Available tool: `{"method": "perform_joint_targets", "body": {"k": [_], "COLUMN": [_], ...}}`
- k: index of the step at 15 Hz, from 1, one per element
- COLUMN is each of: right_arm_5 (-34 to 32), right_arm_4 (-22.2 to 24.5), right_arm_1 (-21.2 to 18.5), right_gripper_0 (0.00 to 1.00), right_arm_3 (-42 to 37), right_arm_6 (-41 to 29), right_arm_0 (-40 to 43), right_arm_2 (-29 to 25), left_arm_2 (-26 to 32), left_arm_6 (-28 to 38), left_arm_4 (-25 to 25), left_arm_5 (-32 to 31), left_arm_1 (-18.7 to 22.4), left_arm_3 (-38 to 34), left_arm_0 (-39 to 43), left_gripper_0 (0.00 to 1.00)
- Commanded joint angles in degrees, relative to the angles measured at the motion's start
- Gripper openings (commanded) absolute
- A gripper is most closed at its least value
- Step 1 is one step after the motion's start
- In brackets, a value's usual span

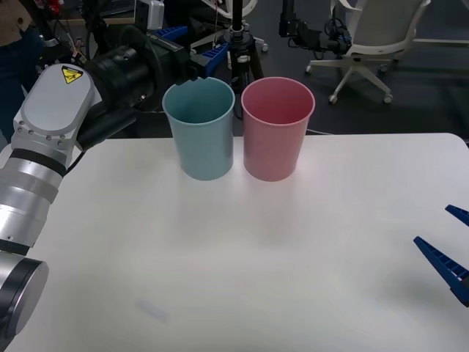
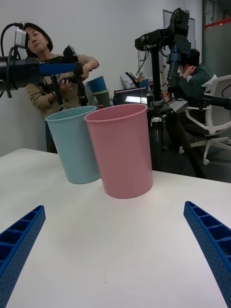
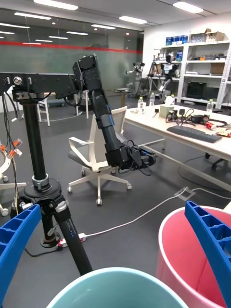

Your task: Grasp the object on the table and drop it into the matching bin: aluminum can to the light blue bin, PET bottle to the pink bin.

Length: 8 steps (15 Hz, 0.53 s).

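Left gripper (image 3: 115,250) above blue bin (image 1: 199,128) rim, fingers spread, empty. Right gripper (image 1: 448,248) low over table (image 1: 242,264), fingers spread. Pink bin (image 1: 277,126) beside blue.

the left arm (image 1: 51,139) is reaching forward along the left side, its silver joints and black wrist leading away from the camera — its left gripper (image 1: 192,45) is sitting high at the far end, blue fingers (image 3: 17,236) standing wide apart. the right gripper (image 1: 448,249) is hanging low at the right edge, its blue ribbed fingers (image 2: 211,240) spread wide too.
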Motion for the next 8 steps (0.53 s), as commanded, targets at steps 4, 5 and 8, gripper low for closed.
{"method": "perform_joint_targets", "body": {"k": [4, 5, 8], "right_arm_5": [0.00, 0.00, 0.00], "right_arm_4": [0.00, 0.00, 0.00], "right_arm_1": [0.00, 0.00, 0.00], "right_gripper_0": [1.00, 1.00, 1.00], "right_arm_3": [0.00, 0.00, 0.00], "right_arm_6": [0.00, 0.00, 0.00], "right_arm_0": [0.00, 0.00, 0.00], "right_arm_2": [0.00, 0.00, 0.00], "left_arm_2": [0.02, 0.02, 0.02], "left_arm_6": [-3.65, -5.93, -11.21], "left_arm_4": [9.37, 11.57, 19.22], "left_arm_5": [-6.51, -7.03, -11.25], "left_arm_1": [5.88, 6.94, 10.72], "left_arm_3": [-0.02, -0.02, -0.10], "left_arm_0": [0.86, 1.39, 3.50], "left_gripper_0": [1.00, 1.00, 1.00]}}
